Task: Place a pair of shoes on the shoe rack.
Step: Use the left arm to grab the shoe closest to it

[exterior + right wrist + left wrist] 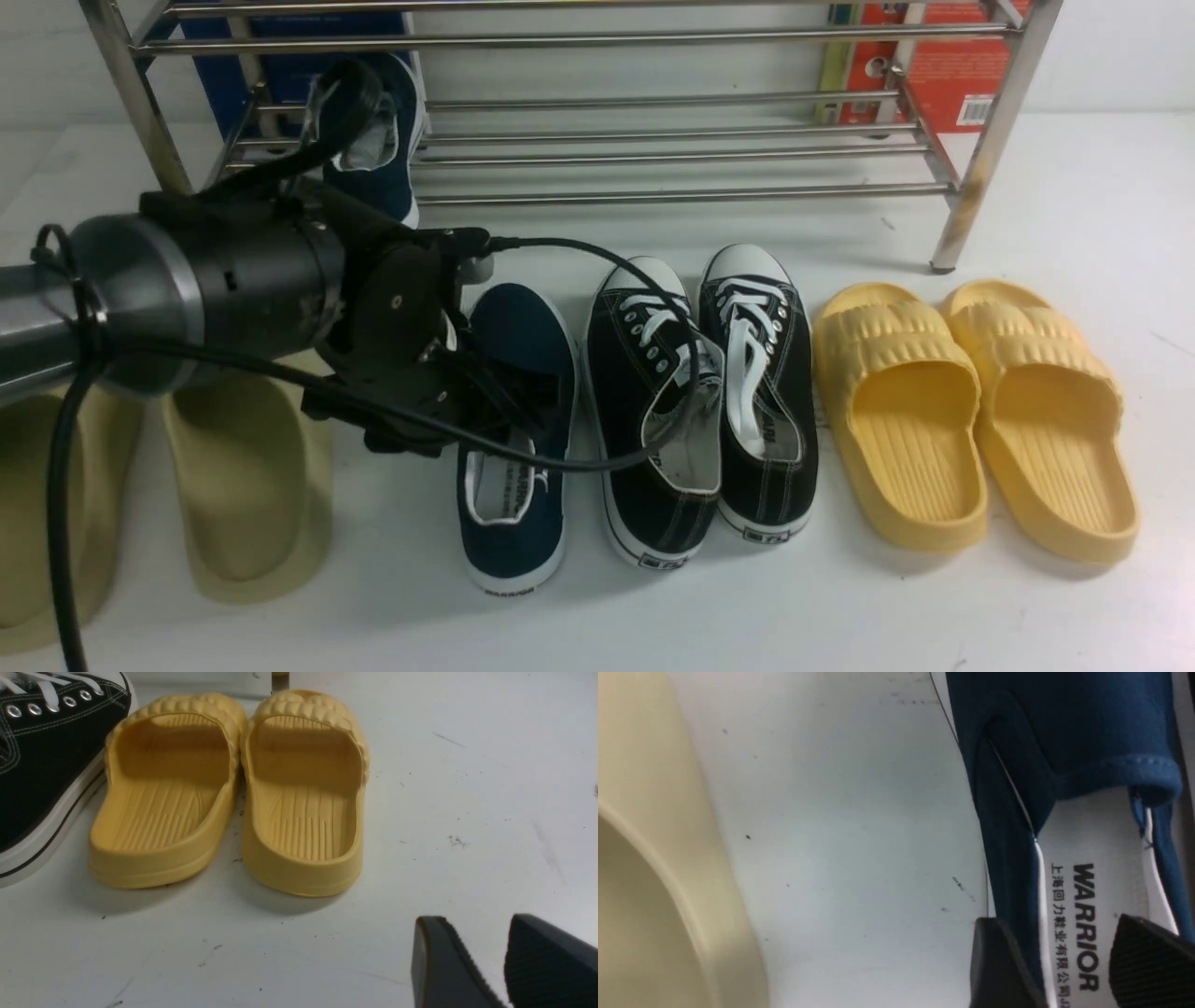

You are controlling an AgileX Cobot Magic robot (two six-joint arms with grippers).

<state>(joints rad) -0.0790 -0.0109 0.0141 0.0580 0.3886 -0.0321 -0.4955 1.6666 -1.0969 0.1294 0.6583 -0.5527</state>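
Under shoe rack (992,140): white floor (1027,616), scuffed; wall (1120,56) probably white.

shoe rack (653,39): is standing across the back of the desk (1074,224).
rack sneaker (387,187): is sitting on the rack's low shelf, at its left end.
desk sneaker (523,336): is lying on the desk before the rack, toe pointing at it.
lace-up pair (775,448): is lying just right of the desk sneaker.
ribbed slides (896,355): are lying right of the lace-up pair.
plain slides (247,485): are lying at the far left.
left tool (504,406): is hovering over the desk sneaker's opening.
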